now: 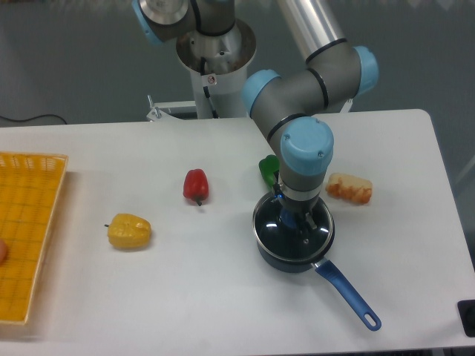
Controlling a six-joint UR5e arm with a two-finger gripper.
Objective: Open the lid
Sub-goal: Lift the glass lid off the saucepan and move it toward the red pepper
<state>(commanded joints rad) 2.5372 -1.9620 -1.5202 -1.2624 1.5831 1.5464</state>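
Gripper point(296, 223) sits down on the lid point(276, 231) at its centre knob; jaws are hidden by the wrist, so can't tell if clamped. Lid sits on the saucepan point(297, 259), slightly off toward the left. Lift straight up, slowly, so the pan doesn't drag.

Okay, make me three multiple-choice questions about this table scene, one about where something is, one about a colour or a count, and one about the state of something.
1. Where is the yellow basket?
A. left edge of the table
B. right edge
C. beside the saucepan

2. How many peppers lie on the table?
A. one
B. three
C. five

3. Where is the lid now?
A. flat on the table
B. in the basket
C. over the saucepan under the gripper

Answers: 1 A, it fills the left border. 2 B, yellow pepper, red pepper and green pepper. 3 C, its rim rings the pan top.
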